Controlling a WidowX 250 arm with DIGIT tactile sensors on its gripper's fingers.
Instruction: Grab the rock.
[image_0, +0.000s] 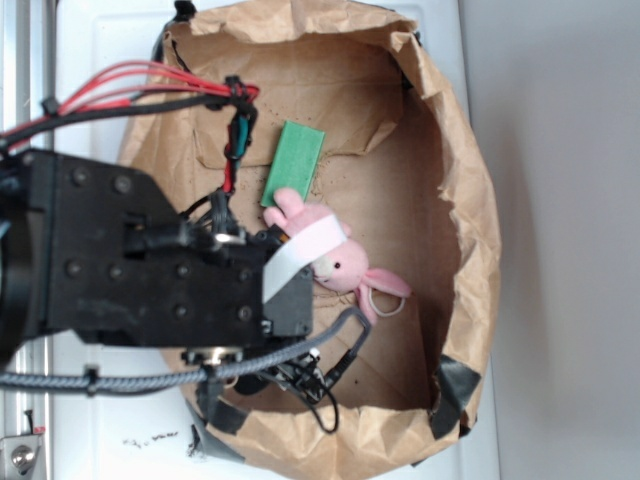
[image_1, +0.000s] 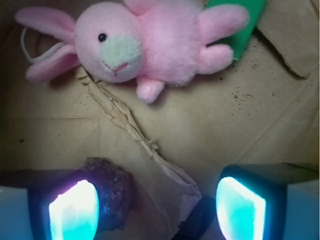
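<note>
My end effector stands open, its two glowing pads set wide apart at the bottom of the wrist view, and it grips nothing. The rock, dark brown, rough and angular, lies on the brown paper floor of the paper-lined enclosure. It sits against the inner side of my left-hand pad as the wrist view shows it, partly hidden behind that pad; I cannot tell whether the two touch. The other pad is well apart from the rock, with bare paper and a torn, raised crease between them. The pink plush bunny lies face up beyond the rock, on the far side of that crease, clear of both pads. The green block lies just behind the bunny, partly covered by its leg. In the exterior view my arm hides the rock entirely, with the bunny and the green block visible past it.
</note>
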